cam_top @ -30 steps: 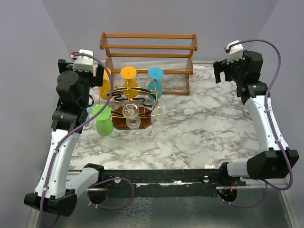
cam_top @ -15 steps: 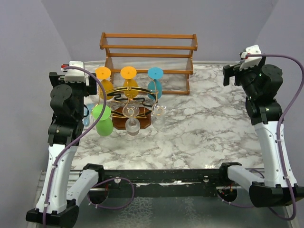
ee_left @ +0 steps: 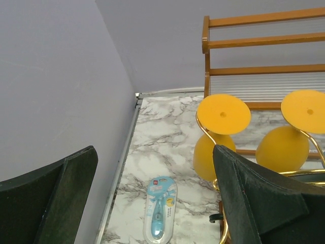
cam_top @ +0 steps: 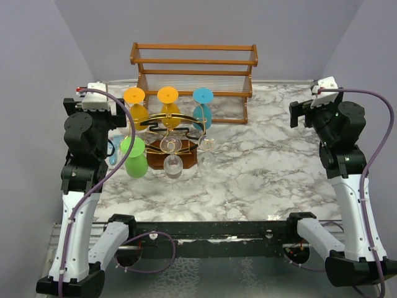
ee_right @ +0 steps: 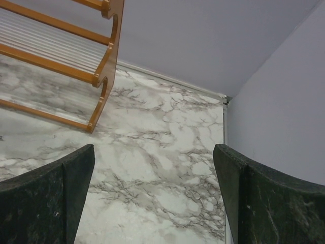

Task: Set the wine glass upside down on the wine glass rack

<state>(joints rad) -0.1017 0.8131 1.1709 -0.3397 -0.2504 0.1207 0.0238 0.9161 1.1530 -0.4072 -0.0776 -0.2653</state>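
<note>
Top view: wine glass rack point(cam_top: 169, 124) is standing left of centre on the table point(cam_top: 260, 167), with coloured and clear wine glasses point(cam_top: 171, 146) hanging bowl-down, stems upright; none is lying loose. Left gripper point(cam_top: 118, 113) is hovering just left of the rack, jaws wide, empty; right gripper point(cam_top: 299, 113) is sitting well apart, equally wide, empty. Left wrist: orange glasses point(ee_left: 223, 114) are showing just right of the fingers. Right wrist: only the wooden shelf point(ee_right: 104, 66) is showing, so the left arm is judged nearer
</note>
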